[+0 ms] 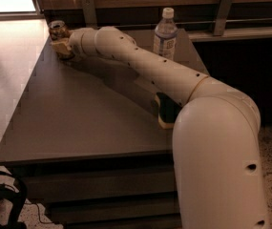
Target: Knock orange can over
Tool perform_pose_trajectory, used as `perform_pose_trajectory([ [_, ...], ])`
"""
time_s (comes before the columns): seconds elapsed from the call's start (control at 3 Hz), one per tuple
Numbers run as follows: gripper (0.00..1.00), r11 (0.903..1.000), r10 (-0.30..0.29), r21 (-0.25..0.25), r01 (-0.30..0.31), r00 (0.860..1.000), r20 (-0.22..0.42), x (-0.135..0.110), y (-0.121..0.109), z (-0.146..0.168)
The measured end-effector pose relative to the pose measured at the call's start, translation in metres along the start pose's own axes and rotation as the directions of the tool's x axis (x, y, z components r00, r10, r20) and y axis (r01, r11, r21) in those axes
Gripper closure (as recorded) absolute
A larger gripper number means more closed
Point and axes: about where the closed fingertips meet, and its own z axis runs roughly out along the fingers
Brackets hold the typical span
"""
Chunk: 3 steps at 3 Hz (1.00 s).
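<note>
The orange can (57, 30) is small and orange-brown with a silver top rim. It stands at the far left corner of the dark table (78, 113), tilted a little. My arm reaches across the table from the lower right. My gripper (60, 48) is right in front of the can, touching or nearly touching its lower side. Part of the can's body is hidden behind the gripper.
A clear plastic water bottle (165, 34) with a white cap stands at the table's far edge, right of the arm. A dark and pale object (166, 111) lies on the table under the arm's elbow. A wooden wall with metal brackets runs behind. Black cables (2, 199) lie on the floor at lower left.
</note>
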Motion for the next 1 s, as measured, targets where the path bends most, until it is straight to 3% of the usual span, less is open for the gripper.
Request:
perform_pose_trajectory([
  [0.33,0.87,1.0,0.0,-0.003,0.0,1.0,0.0,0.0004,0.002,0.0017],
  [0.67,1.0,1.0,0.001,-0.007,-0.001,1.0,-0.001,0.0008,0.004,0.0033],
  [1.0,1.0,0.9998,-0.008,-0.015,0.008,1.0,-0.026,-0.0015,0.002,0.0],
])
